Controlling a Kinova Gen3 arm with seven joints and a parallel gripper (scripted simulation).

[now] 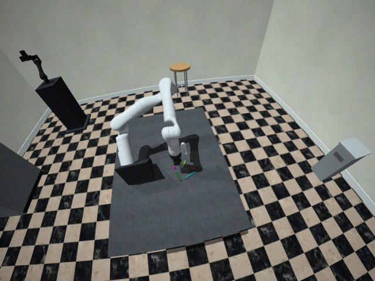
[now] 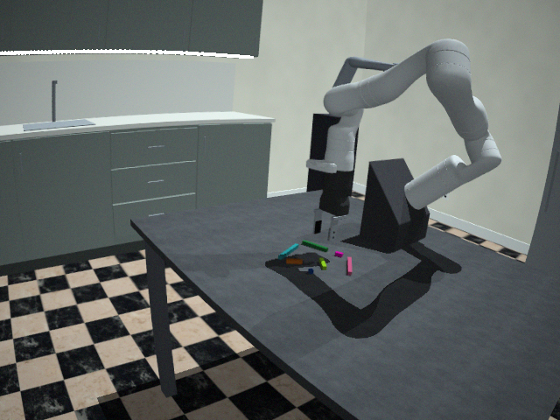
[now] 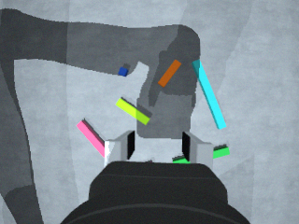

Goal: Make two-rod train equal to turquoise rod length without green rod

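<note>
My gripper (image 2: 325, 231) (image 3: 158, 141) is open and empty, above the table and the rods. The turquoise rod (image 1: 190, 175) (image 2: 288, 250) (image 3: 209, 94) lies at the right of the wrist view. The pink rod (image 2: 349, 265) (image 3: 92, 138) lies at its left, partly hidden by a finger. The blue rod (image 2: 311, 271) (image 3: 122, 72) is very short. The magenta rod (image 1: 174, 167) (image 2: 339, 254) is nearly all hidden in the wrist view. The lime rod (image 1: 184, 163) (image 2: 322, 263) (image 3: 133, 111) and orange rod (image 1: 192, 167) (image 2: 294, 261) (image 3: 169, 73) lie apart. All seen rods lie separate.
The green rod (image 1: 178, 176) (image 2: 314, 246) (image 3: 221, 151) lies near the turquoise rod, partly hidden by a finger in the wrist view. The arm's black base block (image 1: 136, 172) (image 2: 384, 212) stands on the table (image 1: 175, 218) (image 2: 407, 357). The arm's shadow crosses several rods.
</note>
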